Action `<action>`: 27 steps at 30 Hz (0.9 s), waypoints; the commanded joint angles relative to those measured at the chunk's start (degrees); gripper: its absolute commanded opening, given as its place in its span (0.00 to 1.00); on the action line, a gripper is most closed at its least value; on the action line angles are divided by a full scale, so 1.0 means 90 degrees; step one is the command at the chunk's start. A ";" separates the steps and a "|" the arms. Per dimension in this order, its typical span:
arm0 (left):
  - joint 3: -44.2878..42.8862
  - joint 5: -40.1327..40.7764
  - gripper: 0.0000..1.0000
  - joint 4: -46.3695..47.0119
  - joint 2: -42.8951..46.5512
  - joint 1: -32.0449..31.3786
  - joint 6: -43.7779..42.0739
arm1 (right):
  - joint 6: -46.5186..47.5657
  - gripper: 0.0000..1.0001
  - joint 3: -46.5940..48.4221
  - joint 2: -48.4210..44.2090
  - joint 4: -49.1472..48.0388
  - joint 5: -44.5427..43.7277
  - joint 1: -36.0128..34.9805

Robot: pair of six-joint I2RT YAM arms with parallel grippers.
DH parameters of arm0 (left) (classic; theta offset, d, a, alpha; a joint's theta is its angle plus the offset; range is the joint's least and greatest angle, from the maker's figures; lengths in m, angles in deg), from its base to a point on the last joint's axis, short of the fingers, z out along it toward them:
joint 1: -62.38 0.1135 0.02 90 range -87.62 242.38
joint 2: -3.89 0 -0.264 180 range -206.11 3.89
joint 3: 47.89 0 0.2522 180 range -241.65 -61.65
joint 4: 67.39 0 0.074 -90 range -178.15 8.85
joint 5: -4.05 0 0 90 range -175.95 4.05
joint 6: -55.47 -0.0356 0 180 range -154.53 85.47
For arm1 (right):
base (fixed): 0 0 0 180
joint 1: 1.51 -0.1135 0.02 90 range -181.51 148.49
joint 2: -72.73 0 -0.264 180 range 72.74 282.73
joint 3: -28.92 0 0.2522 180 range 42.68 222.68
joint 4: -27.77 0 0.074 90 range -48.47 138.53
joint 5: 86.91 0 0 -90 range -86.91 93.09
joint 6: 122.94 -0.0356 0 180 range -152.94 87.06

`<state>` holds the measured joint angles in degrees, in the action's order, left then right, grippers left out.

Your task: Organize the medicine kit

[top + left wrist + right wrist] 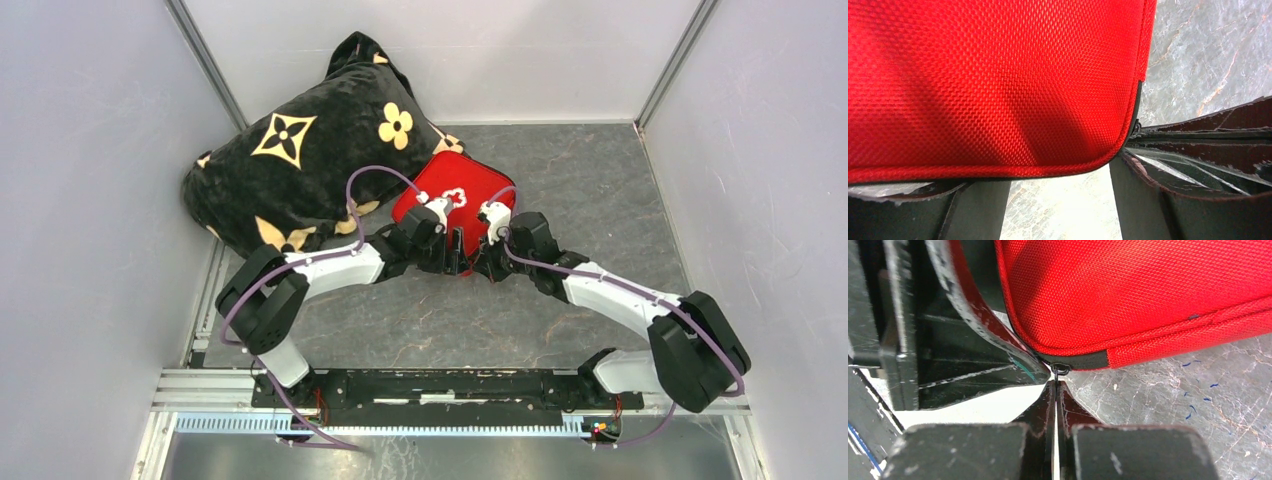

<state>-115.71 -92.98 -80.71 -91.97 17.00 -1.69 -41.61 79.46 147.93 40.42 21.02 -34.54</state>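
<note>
Top cam: medicine kit (478, 180) lies flat on the grey marbled table (600, 190), lid up w/ white cross emblem (455, 197) showing. Its far-left side is tucked just beside the black pillow (300, 160) w/ gold flowers. Both arms meet at the kit's near edge.

Left gripper (1058, 186): jaws spread wide & gripping nothing. Red lid fills the wrist cam and the kit's rounded corner sits right at the fingertips (1143, 200); can't tell if they press on it.

Right gripper (1056, 390): fingers clamped tight together, pinching the small black zip pull (1060, 370) at the kit's corner, right by the left arm's finger.
</note>
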 commanded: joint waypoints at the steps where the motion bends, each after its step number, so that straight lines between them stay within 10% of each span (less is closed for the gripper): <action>1: -0.0033 0.0605 0.75 0.0121 0.0799 -0.0006 -0.0235 | -0.0227 0.00 -0.0099 -0.0340 -0.0298 -0.0868 -0.0099; 9: -0.0178 0.1757 0.84 -0.0791 0.2334 0.0220 -0.0474 | -0.0577 0.00 -0.0385 -0.0656 0.0303 -0.1670 0.0875; 15: -0.0953 0.1713 0.86 -0.1310 0.1823 0.0534 -0.0804 | -0.0692 0.00 -0.0547 -0.0787 0.0483 -0.1473 0.2119; 27: -0.0746 0.0498 0.92 -0.0615 0.0789 0.0638 -0.0456 | -0.0147 0.00 -0.0580 -0.1014 0.0462 -0.1268 0.2179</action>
<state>-123.38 -83.12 -91.39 -84.23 22.46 -6.85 -44.17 75.13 140.63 44.14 9.61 -14.89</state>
